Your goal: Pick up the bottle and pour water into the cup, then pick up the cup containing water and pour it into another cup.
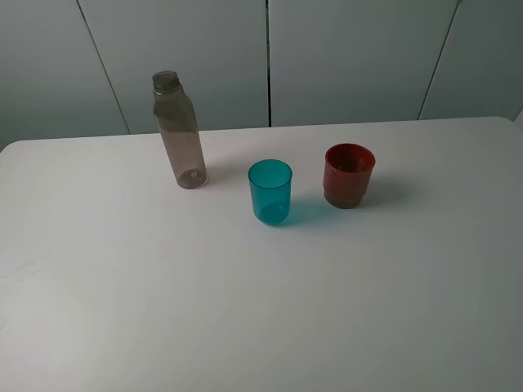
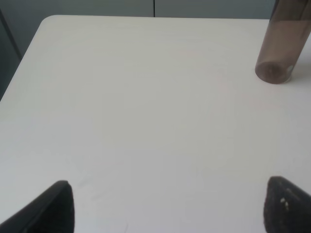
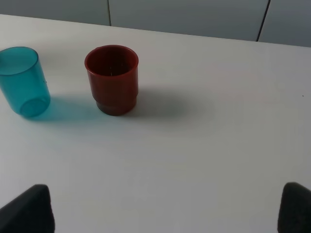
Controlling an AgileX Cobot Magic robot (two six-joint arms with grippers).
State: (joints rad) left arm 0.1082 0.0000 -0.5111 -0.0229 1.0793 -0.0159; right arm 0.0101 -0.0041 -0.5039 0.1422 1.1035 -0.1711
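Note:
The tall smoky bottle (image 1: 179, 135) stands upright and capless at the back left of the white table (image 1: 163, 310). The teal cup (image 1: 270, 192) stands in the middle, and the dark red cup (image 1: 349, 175) is to its right. Neither arm shows in the exterior high view. My left gripper (image 2: 170, 209) is open over bare table, with the bottle's base (image 2: 278, 65) well ahead of it and off to one side. My right gripper (image 3: 163, 211) is open too, with nothing between its fingers; the red cup (image 3: 112, 80) and the teal cup (image 3: 23, 80) stand ahead of it.
Grey wall panels (image 1: 343, 57) rise behind the table's far edge. The table's rounded back left corner (image 2: 46, 22) shows in the left wrist view.

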